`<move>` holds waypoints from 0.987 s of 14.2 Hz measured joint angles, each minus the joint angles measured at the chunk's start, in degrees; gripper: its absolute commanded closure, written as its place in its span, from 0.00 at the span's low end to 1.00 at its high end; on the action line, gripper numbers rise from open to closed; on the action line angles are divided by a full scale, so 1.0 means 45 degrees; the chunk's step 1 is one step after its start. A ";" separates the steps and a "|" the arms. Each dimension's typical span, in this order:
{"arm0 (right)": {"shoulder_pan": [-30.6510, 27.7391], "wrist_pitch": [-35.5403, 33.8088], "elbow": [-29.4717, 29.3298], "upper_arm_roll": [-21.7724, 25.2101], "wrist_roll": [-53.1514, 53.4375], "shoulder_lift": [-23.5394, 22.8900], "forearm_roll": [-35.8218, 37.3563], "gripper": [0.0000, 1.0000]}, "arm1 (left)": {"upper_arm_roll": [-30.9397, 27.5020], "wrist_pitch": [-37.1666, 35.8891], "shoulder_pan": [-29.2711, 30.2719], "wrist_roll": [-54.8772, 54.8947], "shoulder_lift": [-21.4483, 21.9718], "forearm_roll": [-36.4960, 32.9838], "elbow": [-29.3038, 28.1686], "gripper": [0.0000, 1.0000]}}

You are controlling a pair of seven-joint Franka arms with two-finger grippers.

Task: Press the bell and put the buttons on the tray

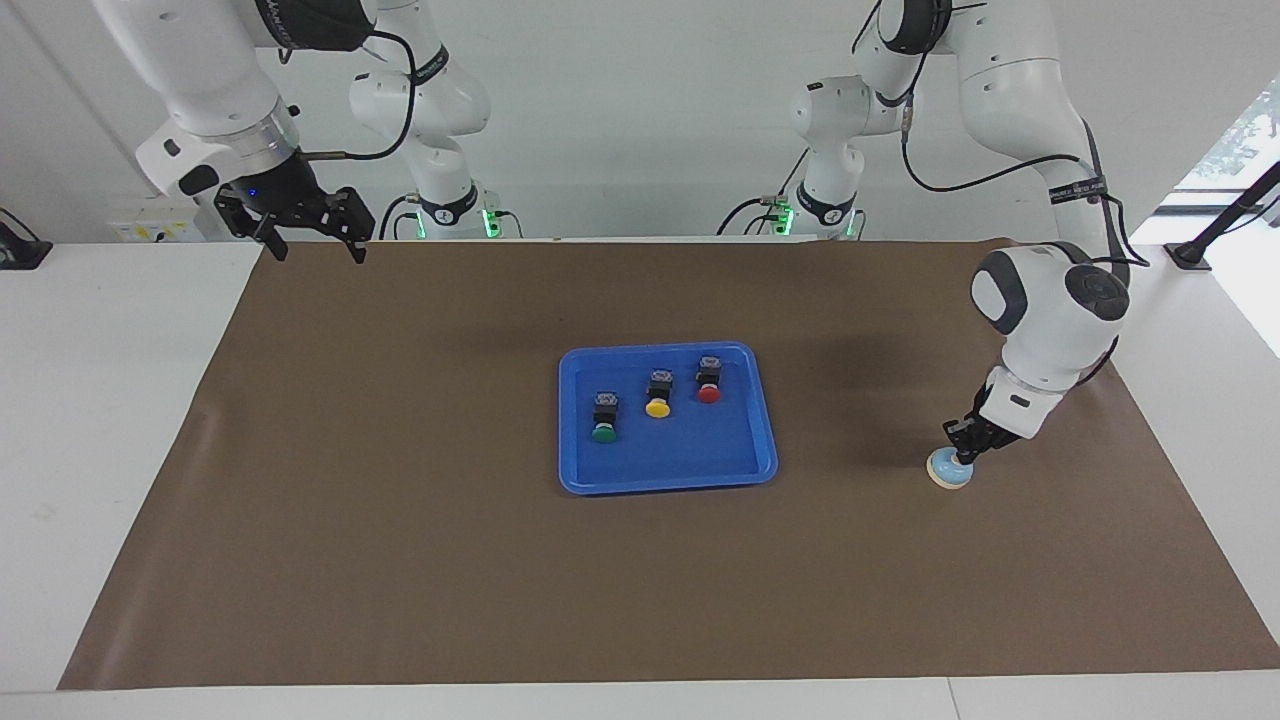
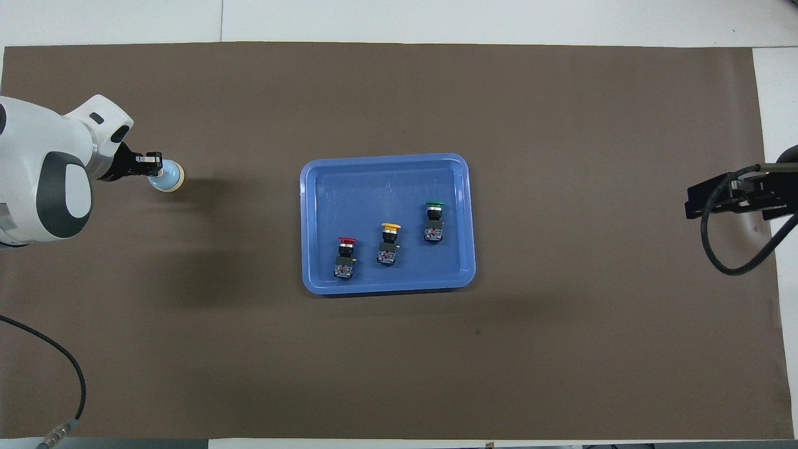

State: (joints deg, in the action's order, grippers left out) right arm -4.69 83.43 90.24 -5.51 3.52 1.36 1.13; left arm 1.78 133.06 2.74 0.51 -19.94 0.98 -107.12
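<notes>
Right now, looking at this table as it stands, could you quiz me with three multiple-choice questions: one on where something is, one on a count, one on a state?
1. Where are the buttons?
A. on the brown mat
B. in the tray
C. in a gripper

2. How many buttons are there?
A. two
B. three
C. four

3. How is the left gripper?
A. shut, tip on the bell
B. open, high over the tray
C. holding a button

Answers:
1 B: the red button, yellow button and green button all lie inside the tray.
2 B: one of each colour shows.
3 A: the left gripper is shut, down on the knob of the bell; the right gripper waits open over the mat's edge.
</notes>
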 measured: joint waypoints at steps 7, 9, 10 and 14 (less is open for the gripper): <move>0.0000 0.0000 0.0000 0.0000 0.0000 0.0000 0.0000 0.00 | -0.0008 -0.3229 0.0001 0.0043 0.0938 -0.0001 0.1479 0.59; 0.0000 0.0000 0.0000 0.0000 0.0000 0.0000 0.0000 0.00 | 0.0004 -0.4322 -0.0001 0.0045 0.1826 -0.0001 0.1774 0.46; 0.0000 0.0000 0.0000 0.0000 0.0000 0.0000 0.0000 0.00 | 0.0018 -0.4704 -0.0006 0.0044 0.2319 -0.0001 0.1814 0.22; 0.0000 0.0000 0.0000 0.0000 0.0000 0.0000 0.0000 0.00 | 0.0081 -0.6389 -0.0039 0.0035 0.4204 -0.0001 0.1839 0.00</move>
State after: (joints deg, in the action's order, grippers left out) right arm -4.69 83.43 90.24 -5.51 3.53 1.36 1.13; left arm 2.14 104.31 2.56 0.66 -1.02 0.98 -98.84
